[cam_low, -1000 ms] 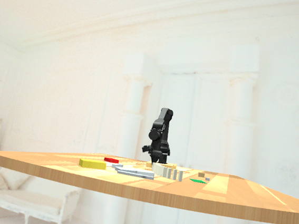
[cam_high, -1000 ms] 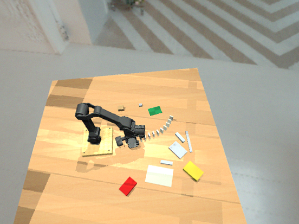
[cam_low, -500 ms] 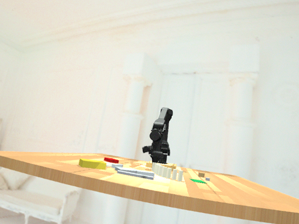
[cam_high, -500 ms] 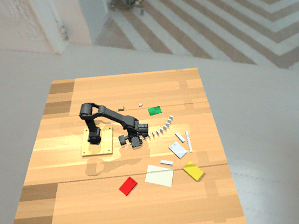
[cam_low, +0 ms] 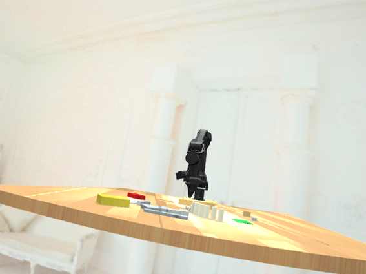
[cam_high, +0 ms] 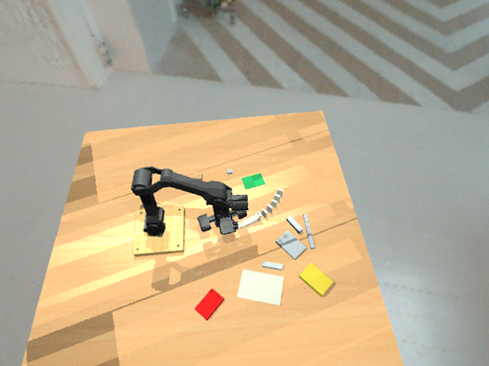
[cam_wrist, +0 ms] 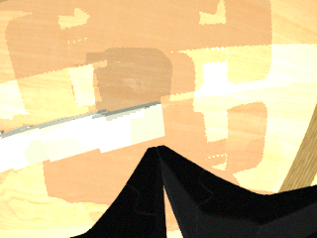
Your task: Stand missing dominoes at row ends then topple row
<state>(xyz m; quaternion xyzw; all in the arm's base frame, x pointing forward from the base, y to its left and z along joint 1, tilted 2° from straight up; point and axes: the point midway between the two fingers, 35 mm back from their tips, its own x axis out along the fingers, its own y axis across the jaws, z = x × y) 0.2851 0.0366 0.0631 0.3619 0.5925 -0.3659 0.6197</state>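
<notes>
A curved row of small white dominoes (cam_high: 275, 199) (cam_low: 216, 213) runs across the middle of the wooden table (cam_high: 306, 358). The far ones still stand. The ones at the near end (cam_high: 249, 220) (cam_wrist: 79, 135) lie toppled onto each other in a flat white strip. My gripper (cam_high: 233, 224) (cam_wrist: 157, 154) (cam_low: 197, 196) is shut with nothing between its fingers. Its tip is low over the table, right at the near end of the toppled strip. In the wrist view the strip lies just beyond the fingertips, to the left.
Flat grey pieces (cam_high: 294, 224) (cam_high: 308, 230) (cam_high: 291, 244) (cam_high: 272, 265) lie right of the row. A yellow block (cam_high: 316, 278), a white sheet (cam_high: 260, 286) and a red tile (cam_high: 209, 304) lie nearer the front. A green patch (cam_high: 253, 180) and a small grey cube (cam_high: 229, 170) lie behind. The arm's base board (cam_high: 168, 241) is at the left.
</notes>
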